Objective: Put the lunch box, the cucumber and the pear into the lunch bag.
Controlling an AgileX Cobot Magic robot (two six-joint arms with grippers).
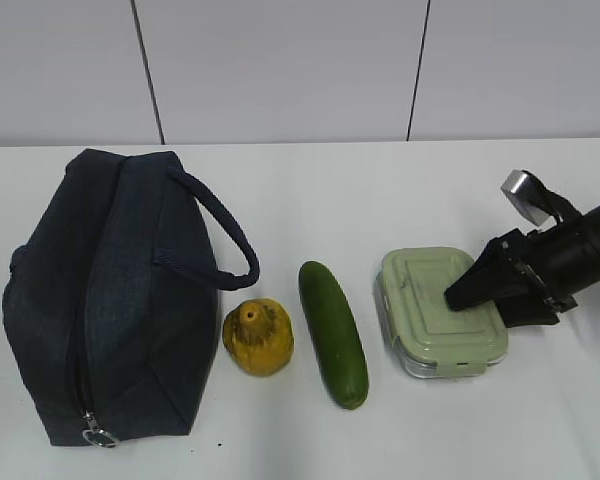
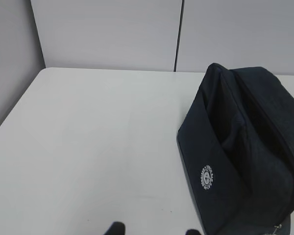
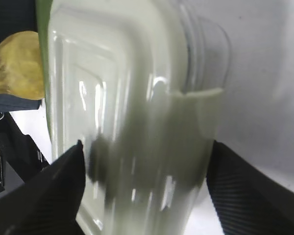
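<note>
Lunch box blurred, cropped in right wrist view; left gripper tips barely visible, state unclear.

Lighting: bright, even, overhead; soft short shadows on white worktop. Exterior sharp. Right wrist view: lunch box blurred, glare streaks on lid.

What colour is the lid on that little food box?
The lunch box has a pale sage-green lid, clearest in the exterior view.
</note>
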